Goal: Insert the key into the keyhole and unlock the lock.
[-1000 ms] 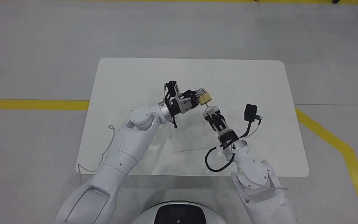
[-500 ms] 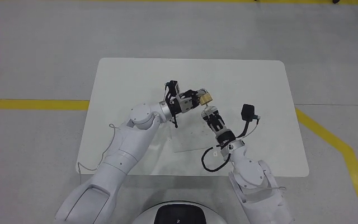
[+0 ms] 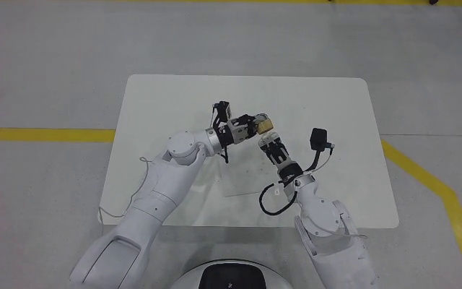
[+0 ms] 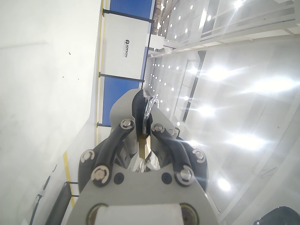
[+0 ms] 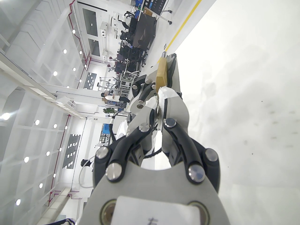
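**Top view with both wrist views: key pushed into the lock.** Your left gripper (image 3: 253, 125) is clamped on the padlock (image 3: 266, 126) and holds it in the air above the middle of the table (image 3: 166, 101), with the shackle (image 4: 151, 104) lying out at the fingertips. Your right gripper (image 3: 271, 143) is closed tight on the key (image 5: 159, 108).

Over the last second the right arm has moved its gripper the last short way up to the padlock, closing the gap between them. The left arm has barely shifted.

In the right wrist view the key now meets the end of the brass body. You cannot tell exactly how far the blade has entered the keyhole, because the fingers hide the joint. Judge the insertion as mostly or fully done. A turn is likely still to come.
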